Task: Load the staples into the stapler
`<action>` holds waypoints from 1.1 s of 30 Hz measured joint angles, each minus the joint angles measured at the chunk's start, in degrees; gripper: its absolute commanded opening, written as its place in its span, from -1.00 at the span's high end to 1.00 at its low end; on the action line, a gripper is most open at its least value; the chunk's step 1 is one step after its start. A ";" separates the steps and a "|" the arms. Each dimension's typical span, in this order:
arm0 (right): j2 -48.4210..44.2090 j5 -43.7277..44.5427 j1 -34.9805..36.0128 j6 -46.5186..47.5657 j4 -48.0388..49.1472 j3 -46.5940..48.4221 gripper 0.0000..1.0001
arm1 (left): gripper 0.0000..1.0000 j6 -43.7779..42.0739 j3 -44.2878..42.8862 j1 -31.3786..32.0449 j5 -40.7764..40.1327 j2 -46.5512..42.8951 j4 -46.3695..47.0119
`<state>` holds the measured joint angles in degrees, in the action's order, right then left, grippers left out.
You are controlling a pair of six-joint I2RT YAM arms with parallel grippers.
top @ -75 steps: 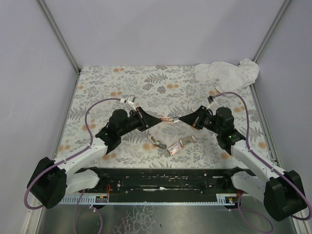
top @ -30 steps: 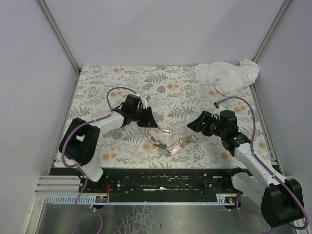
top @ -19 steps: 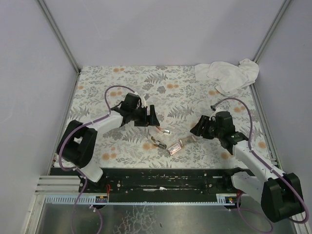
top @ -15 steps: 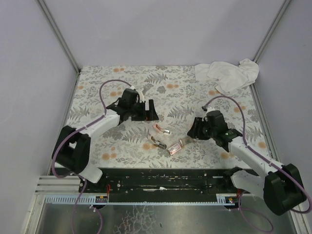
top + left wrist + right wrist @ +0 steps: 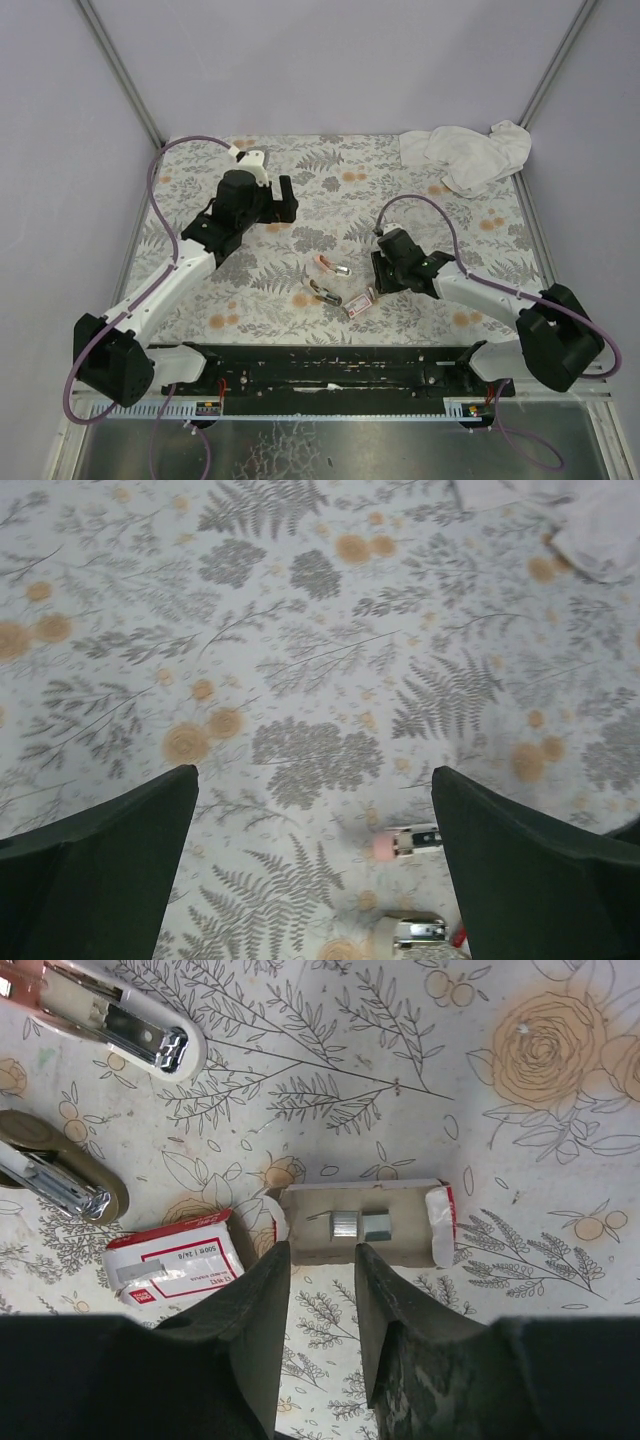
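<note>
Found the left claw point(image 5: 313, 772) spread to its widest, nothing in it, above the fern-printed table surface point(image 5: 300, 630). Saw the right claw point(image 5: 320, 1255) opened to a slim gap, gripping nothing. Spotted just ahead of its fingertips point(image 5: 262, 1290) the tan cardboard tray of staples point(image 5: 400, 1225), a short silver strip inside; could not tell whether touched. Noted left of that claw the white-and-red labelled box sleeve point(image 5: 175, 1265), and farther ahead-left a pink-and-white stapler point(image 5: 110, 1020) and a brown stapler point(image 5: 55, 1175).
</note>
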<state>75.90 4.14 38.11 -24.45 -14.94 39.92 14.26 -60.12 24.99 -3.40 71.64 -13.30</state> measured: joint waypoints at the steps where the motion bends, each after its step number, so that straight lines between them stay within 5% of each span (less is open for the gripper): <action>1: 0.94 0.79 0.92 0.26 -0.26 0.59 0.17 | -1.00 -0.20 0.50 0.00 -0.76 0.00 -0.13; 33: 11.08 8.44 5.90 2.23 -2.58 5.01 0.32 | -1.00 -1.09 1.38 0.00 -3.61 0.94 -0.63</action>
<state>86.98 12.58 44.01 -22.22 -17.52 44.93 13.17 -58.74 24.99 -7.01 72.58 -13.93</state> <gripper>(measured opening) 0.355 0.997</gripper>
